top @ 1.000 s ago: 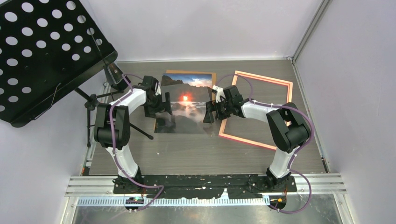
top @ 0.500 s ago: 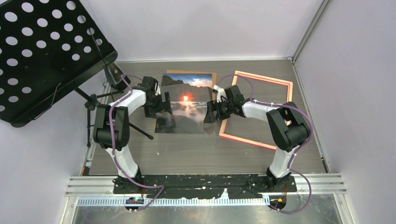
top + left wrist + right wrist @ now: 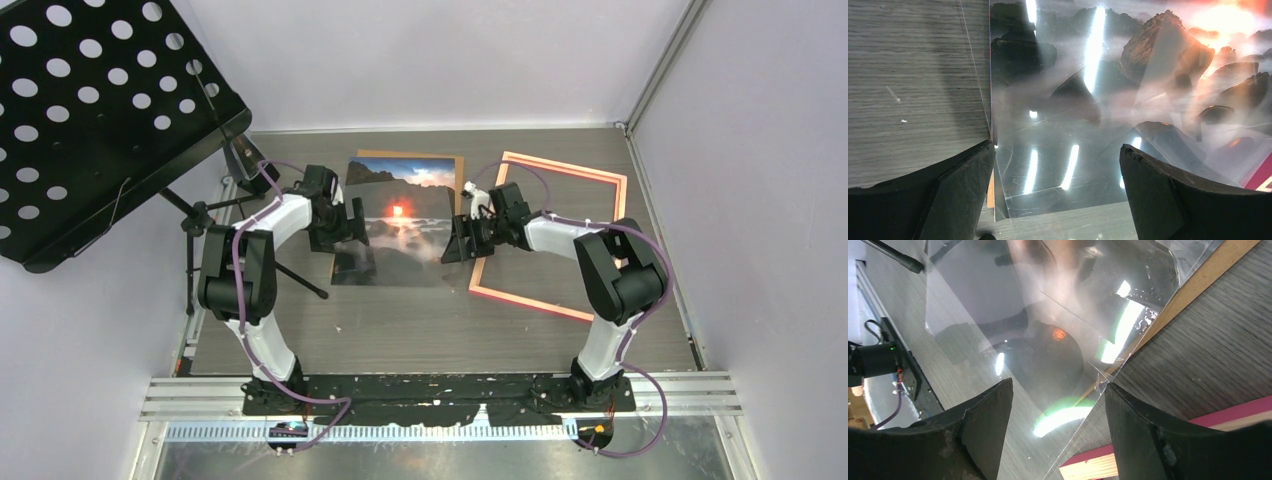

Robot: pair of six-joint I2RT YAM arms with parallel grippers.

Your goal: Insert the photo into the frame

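The photo (image 3: 398, 215), an orange sunset over dark rocks, lies flat mid-table under a glossy clear sheet (image 3: 1058, 165). A brown board (image 3: 410, 154) peeks out behind its far edge. The pink-orange frame (image 3: 530, 304) lies to the right, its left bar close to the photo's right edge. My left gripper (image 3: 341, 226) is low at the photo's left edge, its jaws wide open over the sheet's corner (image 3: 1057, 147). My right gripper (image 3: 461, 238) is at the photo's right edge, open. The clear sheet's corner (image 3: 1100, 380) shows between its fingers (image 3: 1058, 385), and nothing is pinched.
A black perforated music stand (image 3: 90, 110) fills the upper left, and its tripod leg (image 3: 303, 281) reaches onto the table beside my left arm. Walls close in behind and to the right. The frame's corner (image 3: 1088, 467) lies just below my right fingertips.
My right gripper's jaws have narrowed and its wrist has shifted slightly right, toward the frame. The left arm, the photo and the frame have not moved.
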